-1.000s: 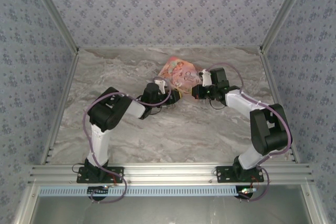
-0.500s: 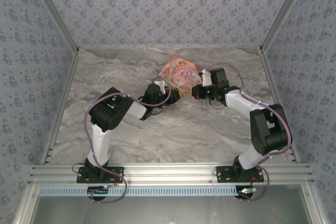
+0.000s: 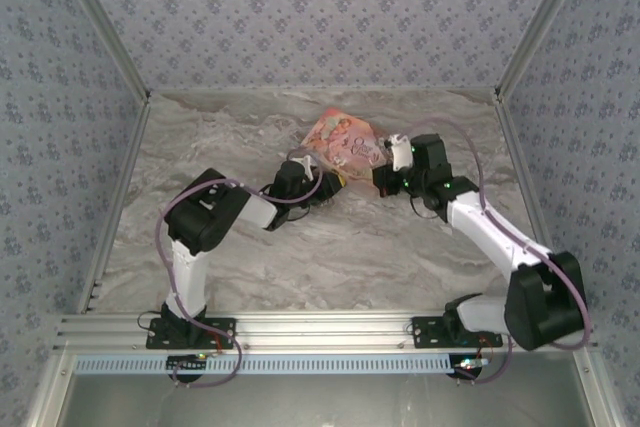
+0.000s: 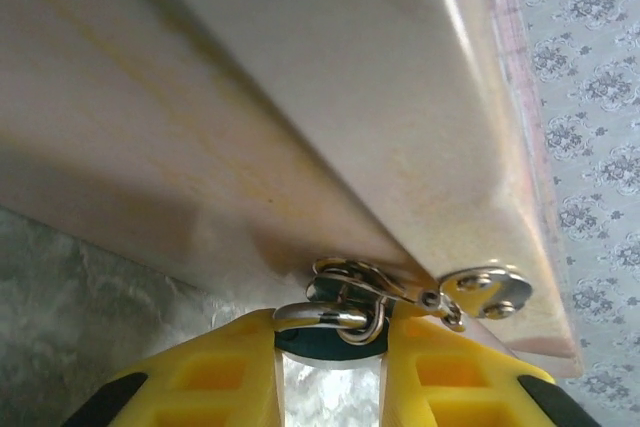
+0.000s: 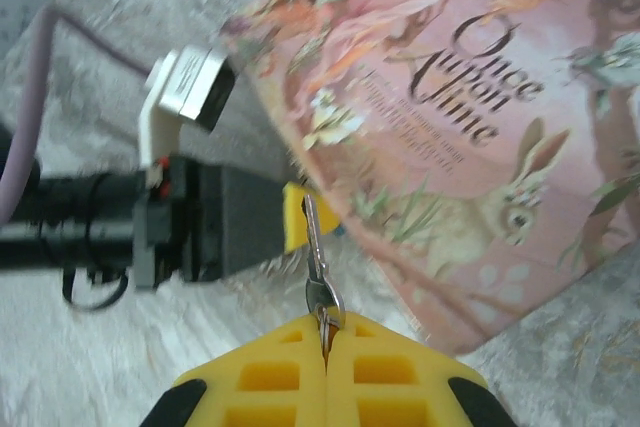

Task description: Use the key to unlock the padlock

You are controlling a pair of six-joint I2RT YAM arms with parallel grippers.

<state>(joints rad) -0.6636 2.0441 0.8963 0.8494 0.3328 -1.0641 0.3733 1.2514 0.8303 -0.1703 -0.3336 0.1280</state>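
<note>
- Yellow fingers of the left gripper (image 4: 330, 355) sit at the bottom of the left wrist view. They pinch the padlock (image 4: 328, 330) from both sides.
- Its dark teal body sits between the finger pads, and its silvery shackle curves just above them.
- The shackle runs through a small metal hasp (image 4: 485, 292) at the lower corner of the pink storybook box (image 4: 330, 97). The box's pale side fills most of that view.
- The right wrist view shows what the left one cannot. The right gripper (image 5: 325, 335) has its yellow fingers pressed together on the head of the key (image 5: 317, 247).
- The key's small ring (image 5: 326, 299) rests just above the fingertips.
- The key blade points away from the camera. Its tip is still well above the box's lower edge and the left gripper (image 5: 294, 217), only overlapping them in the view.
- The box lid shows there too, printed with a rabbit and "Once Upon a Time" (image 5: 480, 77).
- From overhead, the left gripper (image 3: 322, 193) and right gripper (image 3: 378, 179) face each other at the box's near corner (image 3: 343, 139), on the marbled table (image 3: 380, 257).
- Padlock and key are too small to make out from up there.
</note>
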